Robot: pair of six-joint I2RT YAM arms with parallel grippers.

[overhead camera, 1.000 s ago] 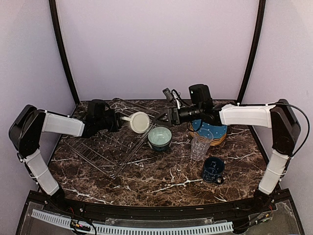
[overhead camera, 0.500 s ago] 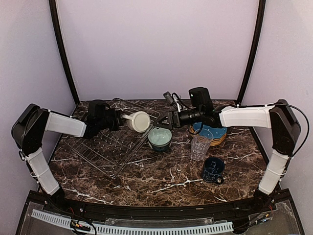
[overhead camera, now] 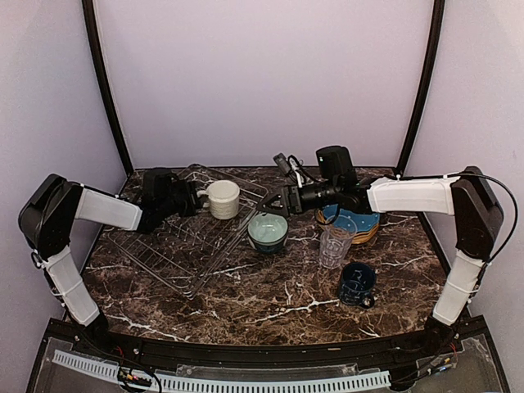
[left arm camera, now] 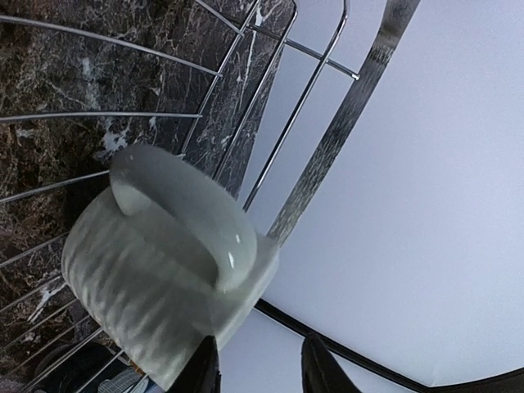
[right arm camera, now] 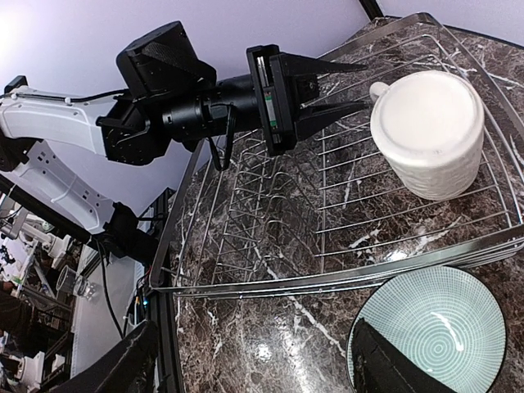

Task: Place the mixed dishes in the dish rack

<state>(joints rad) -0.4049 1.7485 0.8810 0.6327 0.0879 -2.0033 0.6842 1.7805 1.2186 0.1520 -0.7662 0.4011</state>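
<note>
Jaws on left gripper (right arm camera: 360, 84) parted narrow, nothing pinched that I can see. Cream mug (right arm camera: 426, 131) sits just ahead of its fingertips, handle pointing back at them; touching or just clear, cannot tell. Mug looks mouth-down on dish rack (overhead camera: 155, 246), near the rack rim on the side away from the left wrist. Right gripper (overhead camera: 274, 202) spread wide, empty, hovering. Pale-teal bowl (overhead camera: 268, 230) just below its fingers, on the table just beside the rack rim. Clear ribbed glass (overhead camera: 336, 243) and plate stack (overhead camera: 360, 219) lie back under the right forearm, dark blue mug out in the open in front of it, not loaded yet.

Risks, my read:
- If the handle is between the left tips, a crooked pull-back could hook it and drag or tip the mug.
- Lower left finger rides close to the rack wires, so a snag is possible.
- Both grippers' tips are near each other with the mug between. Right dropping for the bowl while left backs off could clip.
- Bowl rim is curved and glazed, so a wide grab may slip.
</note>
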